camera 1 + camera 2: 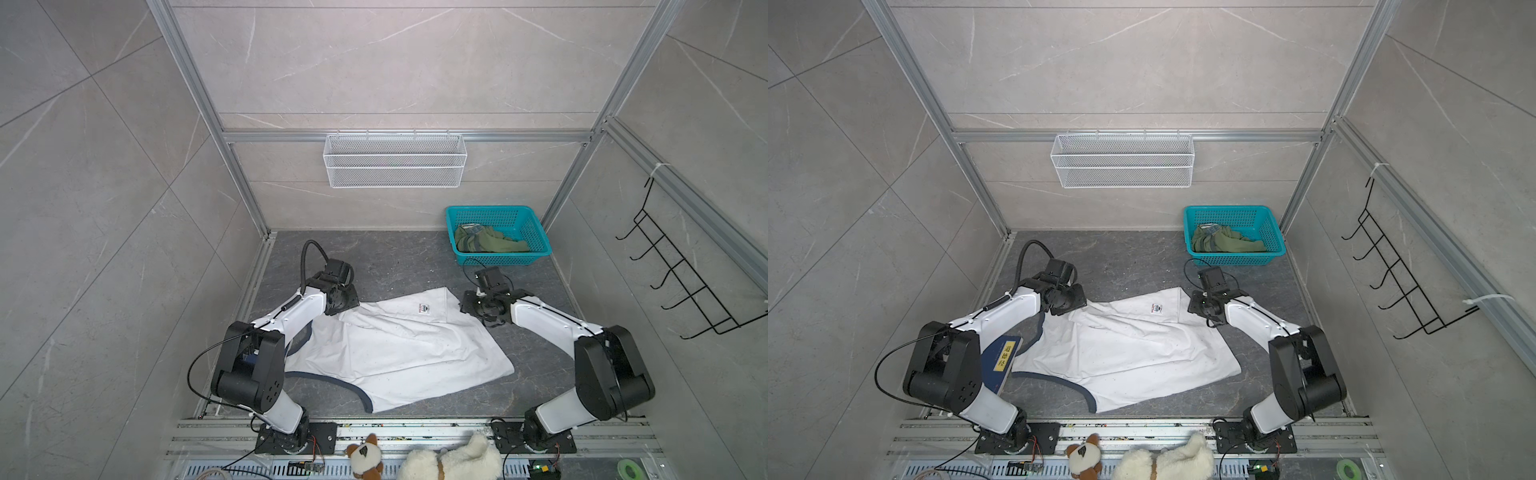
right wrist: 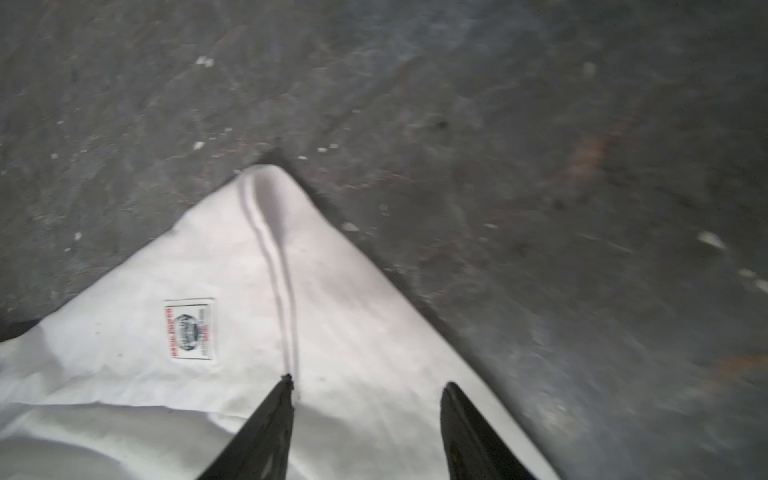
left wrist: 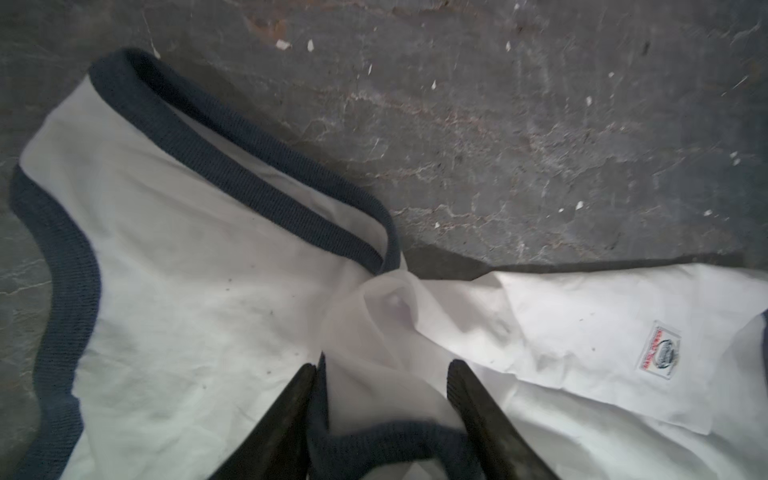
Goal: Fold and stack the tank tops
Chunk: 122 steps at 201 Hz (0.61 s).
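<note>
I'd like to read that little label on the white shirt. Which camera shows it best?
The right wrist view: the label on the white shirt looks largest there, though blurred. The left wrist view shows it smaller and tilted; in both top views it is a tiny patch.

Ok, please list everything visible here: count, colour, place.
white tank top: 1, white, navy trim, spread on table
teal basket: 1, teal, table's back right
olive tank top: 1, olive, inside that basket
wire basket: 1, white, back rail
hook rack: 1, black, right wall
plush toys: 2, white, brown-white, front edge
tape roll: 1, green, front right
left gripper: 1, black, open, over navy trim
right gripper: 1, black, open, over white shirt corner
</note>
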Available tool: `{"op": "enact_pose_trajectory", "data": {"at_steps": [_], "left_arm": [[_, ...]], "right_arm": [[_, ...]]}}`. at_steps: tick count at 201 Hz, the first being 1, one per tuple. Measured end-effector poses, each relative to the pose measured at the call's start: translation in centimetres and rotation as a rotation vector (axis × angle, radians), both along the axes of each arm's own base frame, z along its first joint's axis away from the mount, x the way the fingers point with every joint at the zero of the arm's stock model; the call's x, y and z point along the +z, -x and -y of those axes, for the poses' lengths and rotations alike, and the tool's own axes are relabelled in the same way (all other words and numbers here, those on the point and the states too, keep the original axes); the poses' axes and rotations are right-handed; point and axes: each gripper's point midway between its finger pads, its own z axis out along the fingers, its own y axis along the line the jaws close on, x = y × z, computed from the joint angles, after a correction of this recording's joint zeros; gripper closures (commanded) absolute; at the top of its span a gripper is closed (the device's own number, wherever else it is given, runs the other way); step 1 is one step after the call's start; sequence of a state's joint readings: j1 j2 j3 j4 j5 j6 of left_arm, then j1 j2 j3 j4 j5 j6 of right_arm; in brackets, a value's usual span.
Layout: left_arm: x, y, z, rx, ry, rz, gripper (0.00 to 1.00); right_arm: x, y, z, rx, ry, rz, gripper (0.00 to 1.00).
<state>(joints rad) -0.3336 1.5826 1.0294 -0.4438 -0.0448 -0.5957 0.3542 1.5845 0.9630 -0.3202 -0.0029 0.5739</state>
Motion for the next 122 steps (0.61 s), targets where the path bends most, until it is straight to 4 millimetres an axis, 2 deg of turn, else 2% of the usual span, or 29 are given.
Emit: {"op": "enact_pose_trajectory", "data": {"at_steps": [15, 29, 74, 122], "left_arm": [[-0.5, 0.4, -0.1, -0.001, -0.002, -0.01, 0.53], [-0.6, 0.7, -0.2, -0.002, 0.0, -0.008, 0.55], [-0.7, 1.3, 0.0, -0.012, 0.024, 0.003, 0.62], [-1.0, 1.4, 0.1, -0.015, 0.031, 0.004, 0.67]], "right_arm": [[0.0, -0.6, -2.3, 0.05, -0.019, 0.004, 0.45], [-0.7, -0.4, -3.5, 0.075, -0.022, -0.014, 0.47], [-3.6, 1.2, -4.5, 0.091, 0.006, -0.105, 0.54], [-5.3, 2.0, -5.2, 0.105, 0.021, -0.148, 0.68]]}}
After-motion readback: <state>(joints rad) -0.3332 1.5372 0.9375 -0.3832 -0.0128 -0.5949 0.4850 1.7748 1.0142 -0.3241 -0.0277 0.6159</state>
